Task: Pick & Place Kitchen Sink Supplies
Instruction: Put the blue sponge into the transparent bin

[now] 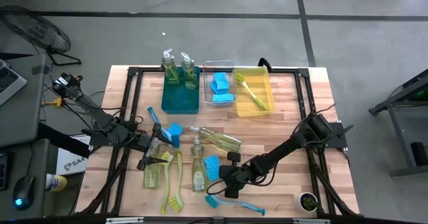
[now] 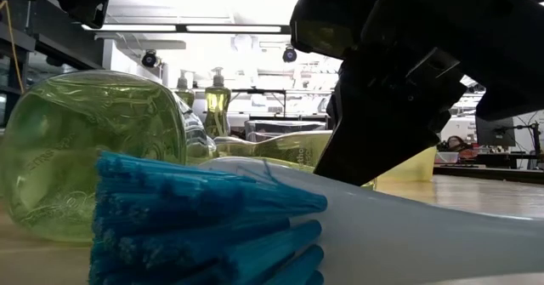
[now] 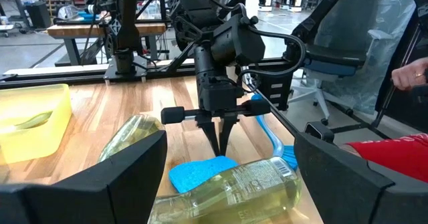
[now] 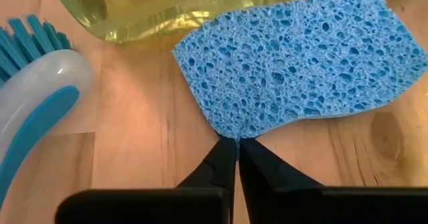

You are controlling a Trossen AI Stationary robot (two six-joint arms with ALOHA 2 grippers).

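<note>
Right gripper (image 4: 237, 142), fingers pinched shut on the corner of a blue sponge (image 4: 304, 60) lying flat beside a soap bottle (image 4: 187, 3), near the tabletop's (image 4: 127, 144) front edge.

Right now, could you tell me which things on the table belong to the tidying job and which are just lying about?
Job: soap bottles, sponges, dish brushes, bins.
Lying about: small white cup at the table's corner.

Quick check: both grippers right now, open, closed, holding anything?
Left gripper: open, holding nothing.
Right gripper: closed, pinching the edge of the blue sponge.
</note>
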